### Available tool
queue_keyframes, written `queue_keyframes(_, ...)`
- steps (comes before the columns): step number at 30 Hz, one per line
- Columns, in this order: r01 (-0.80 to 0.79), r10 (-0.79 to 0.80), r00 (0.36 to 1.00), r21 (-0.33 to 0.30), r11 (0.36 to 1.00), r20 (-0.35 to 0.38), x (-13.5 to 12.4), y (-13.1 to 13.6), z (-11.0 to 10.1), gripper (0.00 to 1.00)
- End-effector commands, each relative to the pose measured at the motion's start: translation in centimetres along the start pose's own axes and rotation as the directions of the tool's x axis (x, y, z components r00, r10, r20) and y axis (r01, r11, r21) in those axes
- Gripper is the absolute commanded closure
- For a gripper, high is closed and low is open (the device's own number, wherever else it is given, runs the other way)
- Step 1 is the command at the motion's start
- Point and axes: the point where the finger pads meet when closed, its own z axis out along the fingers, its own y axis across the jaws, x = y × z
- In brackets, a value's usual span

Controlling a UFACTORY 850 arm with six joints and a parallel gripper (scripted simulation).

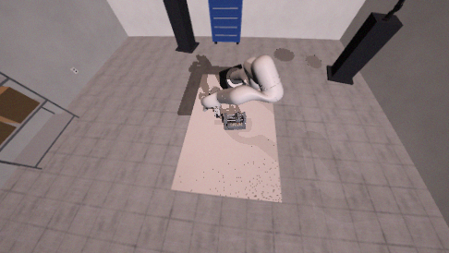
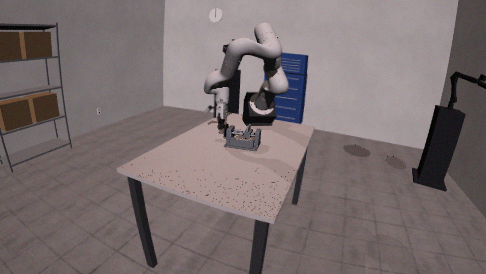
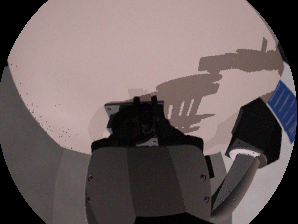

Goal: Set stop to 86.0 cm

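Note:
The grey stop device [image 1: 235, 126] [image 2: 242, 143] [image 3: 111, 107] stands on the table, with side walls, rods and a small upright stop [image 2: 248, 132] between the walls. The stop's exact position and any scale reading are too small to tell. The dark handwheel [image 2: 226, 126] is at the device's left side and mostly hidden by the fingers. My gripper [image 1: 218, 114] [image 2: 221, 130] [image 3: 145, 103] points down at that side, its fingers close together on the handwheel. In the wrist view the contact is dark and the gripper body covers much of the device.
The pale table [image 1: 222, 162] [image 2: 190, 165] carries the device and the arm's dark base [image 1: 227, 79] [image 2: 259, 118] behind it. A blue cabinet [image 1: 225, 20] [image 2: 292, 90], dark pillars and a shelf with boxes stand away from the table.

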Motion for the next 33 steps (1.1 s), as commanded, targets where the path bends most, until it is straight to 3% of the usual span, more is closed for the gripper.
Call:
queue_keyframes(1, 0.0, 0.0, 1.0, 0.001, 1.0, -0.001, 0.0, 0.4, 0.7, 0.94)
queue_keyframes(15, 0.0, 0.0, 1.0, 0.001, 1.0, -0.001, 0.0, 0.3, 3.1, 0.94)
queue_keyframes(25, 0.0, 0.0, 1.0, 0.001, 1.0, -0.001, 0.0, -1.4, 4.5, 0.94)
queue_keyframes(33, 0.0, 0.0, 1.0, 0.001, 1.0, -0.001, 0.0, -3.1, 4.6, 0.94)
